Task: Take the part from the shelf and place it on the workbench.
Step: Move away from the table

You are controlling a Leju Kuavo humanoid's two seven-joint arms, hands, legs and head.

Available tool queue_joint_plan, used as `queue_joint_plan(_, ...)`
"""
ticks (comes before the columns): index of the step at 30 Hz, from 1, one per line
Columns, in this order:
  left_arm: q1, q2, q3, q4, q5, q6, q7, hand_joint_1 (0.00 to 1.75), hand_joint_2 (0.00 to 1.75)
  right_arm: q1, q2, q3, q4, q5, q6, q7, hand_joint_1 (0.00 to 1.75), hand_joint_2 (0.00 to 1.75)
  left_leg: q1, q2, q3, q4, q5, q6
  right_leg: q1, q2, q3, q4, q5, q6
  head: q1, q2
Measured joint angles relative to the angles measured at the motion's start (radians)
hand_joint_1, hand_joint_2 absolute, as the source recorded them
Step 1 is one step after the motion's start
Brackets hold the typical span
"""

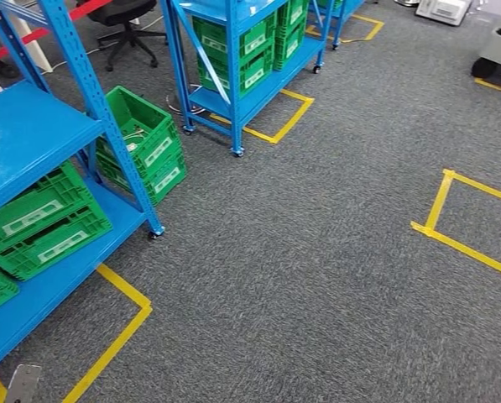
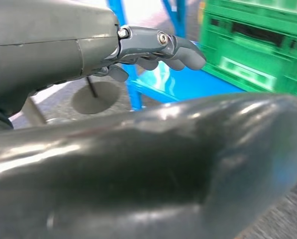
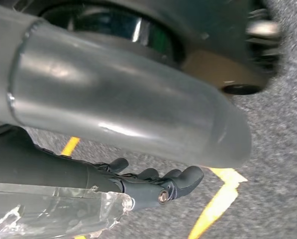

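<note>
Left hand (image 2: 154, 50) empty, fingers loosely extended; right hand (image 3: 154, 186) beside crinkled clear plastic (image 3: 56, 209) (grasp indiscernible); blue shelf (image 1: 26, 134) cropped.

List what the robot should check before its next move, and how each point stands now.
1. Left hand free: ok, it holds nothing.
2. Right hand holding the part: cannot tell; clear plastic lies against it.
3. Shelf in sight: ok, on the left.
4. Shelf crates within reach: cannot tell.
5. Floor crates out of the path: ok, beside the shelf leg.
</note>
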State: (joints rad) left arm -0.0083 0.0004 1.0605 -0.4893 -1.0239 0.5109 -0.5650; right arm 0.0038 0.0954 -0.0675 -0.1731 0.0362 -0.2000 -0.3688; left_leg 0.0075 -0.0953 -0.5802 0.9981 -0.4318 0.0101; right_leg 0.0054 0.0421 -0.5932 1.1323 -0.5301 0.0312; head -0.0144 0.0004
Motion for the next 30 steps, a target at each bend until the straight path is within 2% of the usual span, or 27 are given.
queue_joint_plan(1,-0.001,0.0,0.0,0.0,-0.001,0.001,0.0,0.0,0.0,-0.001,0.0,0.0,0.0,0.0,0.0,0.0,0.0,0.0,0.0,-0.014,-0.001,0.001,0.001,-0.004,-0.002,0.021,0.026,-0.06,0.024,-0.002,0.0,0.0)
queue_joint_plan(2,-0.002,0.0,0.001,0.0,-0.002,0.002,0.0,0.0,0.0,-0.002,0.0,0.0,0.0,0.0,0.001,0.0,0.0,0.0,0.0,-0.026,-0.004,0.002,0.003,-0.009,-0.003,0.037,0.042,-0.097,0.036,-0.003,-0.001,0.0)
queue_joint_plan(3,-0.001,0.0,0.001,0.001,-0.002,0.003,0.0,0.0,0.0,-0.003,0.0,0.0,0.0,0.0,0.001,0.0,0.0,0.0,0.002,-0.037,-0.007,0.002,0.005,-0.015,-0.002,0.042,0.05,-0.11,0.037,-0.005,-0.001,0.0)
queue_joint_plan(5,0.002,0.001,0.003,0.002,-0.005,0.006,-0.001,0.0,0.0,-0.005,0.0,0.0,0.0,-0.001,0.002,0.001,0.0,0.0,0.006,-0.052,-0.013,-0.001,0.011,-0.029,-0.001,0.016,0.055,-0.116,0.044,-0.015,-0.001,0.0)
queue_joint_plan(6,0.004,0.002,0.004,0.003,-0.006,0.008,-0.001,0.0,0.0,-0.005,0.001,0.0,0.0,-0.001,0.003,0.0,0.0,0.0,0.005,-0.038,-0.018,0.004,0.006,-0.034,-0.002,0.004,0.058,-0.121,0.048,-0.022,-0.002,0.0)
queue_joint_plan(7,0.004,0.002,0.006,0.004,-0.007,0.009,-0.001,0.0,0.0,-0.004,0.001,0.0,0.0,-0.001,0.004,0.0,0.0,0.0,0.003,-0.011,-0.03,0.024,-0.01,-0.038,-0.004,-0.009,0.059,-0.126,0.053,-0.029,-0.006,0.0)
queue_joint_plan(9,-0.001,0.002,0.007,0.006,-0.008,0.009,-0.002,0.0,0.0,-0.002,0.001,0.0,0.0,-0.001,0.004,0.0,0.0,0.0,0.0,0.054,-0.078,0.126,-0.072,-0.045,-0.003,-0.038,0.059,-0.132,0.056,-0.035,-0.012,0.0)
queue_joint_plan(11,-0.006,0.001,0.007,0.008,-0.01,0.009,-0.003,0.0,0.0,0.001,0.001,0.0,0.0,-0.001,0.004,0.001,0.0,0.0,0.002,0.079,-0.137,0.249,-0.123,-0.051,-0.003,-0.069,0.058,-0.133,0.055,-0.037,-0.014,0.0)
queue_joint_plan(12,-0.005,0.001,0.007,0.009,-0.01,0.009,-0.003,0.0,0.0,0.002,0.001,0.0,0.0,-0.002,0.004,0.001,0.0,0.0,0.003,0.082,-0.151,0.281,-0.129,-0.054,-0.002,-0.081,0.058,-0.133,0.055,-0.037,-0.014,0.0)
queue_joint_plan(13,-0.004,0.001,0.007,0.01,-0.01,0.009,-0.003,0.0,0.0,0.001,0.001,0.0,0.0,-0.002,0.004,0.001,0.0,0.0,0.004,0.083,-0.152,0.287,-0.122,-0.055,-0.003,-0.092,0.058,-0.133,0.054,-0.037,-0.014,0.0)
queue_joint_plan(14,-0.003,0.001,0.007,0.011,-0.01,0.009,-0.003,0.0,0.0,0.0,0.001,0.0,0.0,-0.002,0.005,0.001,0.0,0.0,0.004,0.086,-0.136,0.257,-0.1,-0.056,-0.003,-0.102,0.059,-0.133,0.053,-0.036,-0.014,0.0)
queue_joint_plan(15,-0.003,0.002,0.007,0.011,-0.01,0.009,-0.003,0.0,0.0,-0.001,0.001,0.0,0.0,-0.002,0.005,0.001,0.0,0.0,0.005,0.094,-0.107,0.204,-0.07,-0.057,-0.003,-0.113,0.061,-0.133,0.052,-0.034,-0.014,0.0)
queue_joint_plan(17,-0.006,0.002,0.008,0.011,-0.01,0.009,-0.003,0.0,0.0,-0.002,0.001,0.0,0.0,-0.002,0.005,0.001,0.0,0.0,0.003,0.142,-0.029,0.065,-0.015,-0.056,0.002,-0.136,0.063,-0.13,0.045,-0.026,-0.016,0.0)
queue_joint_plan(18,-0.009,0.002,0.008,0.011,-0.01,0.01,-0.003,0.0,0.0,-0.002,0.001,0.0,0.0,-0.002,0.004,0.001,0.0,0.0,0.002,0.16,-0.004,0.018,-0.003,-0.051,0.006,-0.146,0.065,-0.129,0.041,-0.021,-0.015,0.0)
queue_joint_plan(19,-0.01,0.001,0.008,0.012,-0.011,0.01,-0.004,0.0,0.0,-0.003,0.001,0.0,0.0,-0.002,0.004,0.001,0.0,0.0,0.0,0.169,0.009,-0.006,-0.001,-0.045,0.01,-0.156,0.067,-0.129,0.037,-0.016,-0.013,0.0)
queue_joint_plan(21,-0.008,0.001,0.008,0.013,-0.011,0.01,-0.004,0.0,0.0,-0.006,0.001,0.0,0.0,-0.002,0.004,0.001,0.0,0.0,0.0,0.146,0.008,-0.011,-0.003,-0.029,0.012,-0.176,0.078,-0.132,0.031,-0.007,-0.009,0.0)
queue_joint_plan(22,-0.006,0.001,0.008,0.013,-0.011,0.01,-0.004,0.0,0.0,-0.008,0.001,0.0,-0.001,-0.002,0.004,0.001,0.0,0.0,0.002,0.135,0.008,-0.012,-0.001,-0.023,0.01,-0.165,0.08,-0.128,0.025,-0.001,-0.008,0.0)
queue_joint_plan(23,-0.006,0.002,0.009,0.013,-0.011,0.01,-0.004,0.0,0.0,-0.008,0.001,0.0,-0.001,-0.002,0.004,0.001,0.0,0.0,0.004,0.123,0.008,-0.013,0.001,-0.017,0.007,-0.14,0.075,-0.108,0.01,0.005,-0.006,0.0)
queue_joint_plan(24,-0.008,0.002,0.01,0.013,-0.011,0.011,-0.005,0.0,0.0,-0.008,0.001,0.0,-0.001,-0.002,0.004,0.001,0.0,0.0,0.006,0.111,0.008,-0.014,0.004,-0.01,0.004,-0.107,0.057,-0.066,-0.015,0.01,-0.005,0.0)
queue_joint_plan(25,-0.011,0.001,0.011,0.013,-0.011,0.011,-0.005,0.0,0.0,-0.007,0.001,0.0,-0.001,-0.002,0.004,0.001,0.0,0.0,0.007,0.099,0.006,-0.014,0.006,-0.006,0.002,-0.072,0.027,-0.002,-0.048,0.014,-0.003,0.0)
queue_joint_plan(26,-0.013,0.001,0.012,0.013,-0.011,0.011,-0.005,0.0,0.0,-0.005,0.001,0.0,-0.001,-0.002,0.004,0.001,0.0,0.0,0.006,0.086,0.005,-0.014,0.007,-0.002,0.001,-0.054,-0.01,0.073,-0.08,0.015,-0.002,0.0)
queue_joint_plan(27,-0.014,0.0,0.014,0.013,-0.011,0.011,-0.005,0.0,0.0,-0.004,0.001,0.0,-0.001,-0.002,0.004,0.001,0.0,0.0,0.006,0.071,0.003,-0.014,0.008,-0.001,0.001,-0.047,-0.043,0.137,-0.101,0.016,-0.001,0.0)
queue_joint_plan(28,-0.013,0.0,0.015,0.013,-0.011,0.011,-0.005,0.0,0.0,-0.003,0.001,0.0,-0.001,-0.002,0.004,0.001,0.0,0.0,0.005,0.055,0.002,-0.013,0.009,0.0,0.001,-0.044,-0.064,0.171,-0.103,0.015,-0.001,0.0)
queue_joint_plan(29,-0.012,0.0,0.016,0.014,-0.011,0.011,-0.005,0.0,0.0,-0.002,0.001,0.0,-0.001,-0.002,0.004,0.001,0.0,0.0,0.005,0.04,0.002,-0.013,0.009,-0.001,0.001,-0.042,-0.066,0.163,-0.085,0.013,-0.001,0.0)
queue_joint_plan(30,-0.012,0.0,0.016,0.014,-0.011,0.011,-0.005,0.0,0.0,-0.001,0.001,0.0,-0.001,-0.002,0.004,0.001,0.0,0.0,0.005,0.024,0.003,-0.013,0.01,-0.002,0.0,-0.036,-0.047,0.115,-0.05,0.01,-0.001,0.0)
